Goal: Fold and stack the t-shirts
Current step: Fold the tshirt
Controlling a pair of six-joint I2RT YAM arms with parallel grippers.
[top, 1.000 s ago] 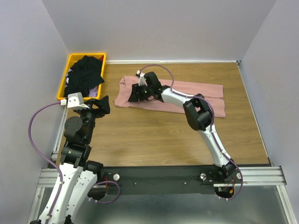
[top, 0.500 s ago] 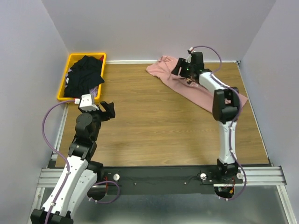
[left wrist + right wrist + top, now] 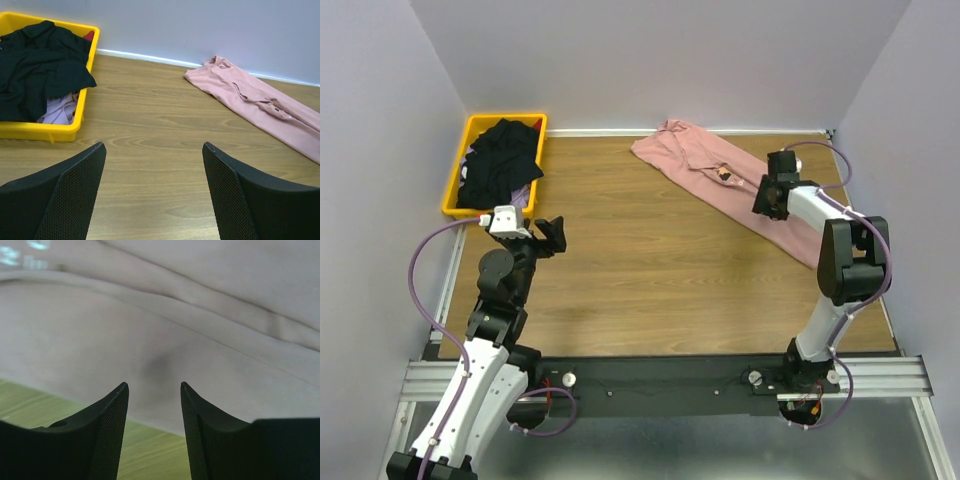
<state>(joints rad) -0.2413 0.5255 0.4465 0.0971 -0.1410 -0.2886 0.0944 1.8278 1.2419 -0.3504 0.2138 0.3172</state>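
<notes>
T-shirts sit in two places inside a booth of pale lilac walls (image 3: 650, 60) that close in a wood-grain table (image 3: 650, 270) on three sides. The pink t-shirt (image 3: 705, 168) lies on the table's far right part as a long, narrow, rumpled strip. Its long axis runs on a diagonal, with one end bunched close to the foot of the back wall near the middle and the other end pointing toward the near right edge. The black t-shirts (image 3: 500, 160) are heaped in a yellow bin (image 3: 455, 180) at the far left corner, with a bit of lilac cloth (image 3: 60, 110) showing under them.

The right gripper (image 3: 765, 195) is over the near edge of the pink strip about halfway along it. Its fingers are spread with nothing between them, and pink cloth fills its wrist view; I cannot tell whether it touches the cloth. The left gripper (image 3: 548, 232) hangs over bare wood just in front of the bin, fingers wide apart and empty, aimed toward the back wall.
</notes>
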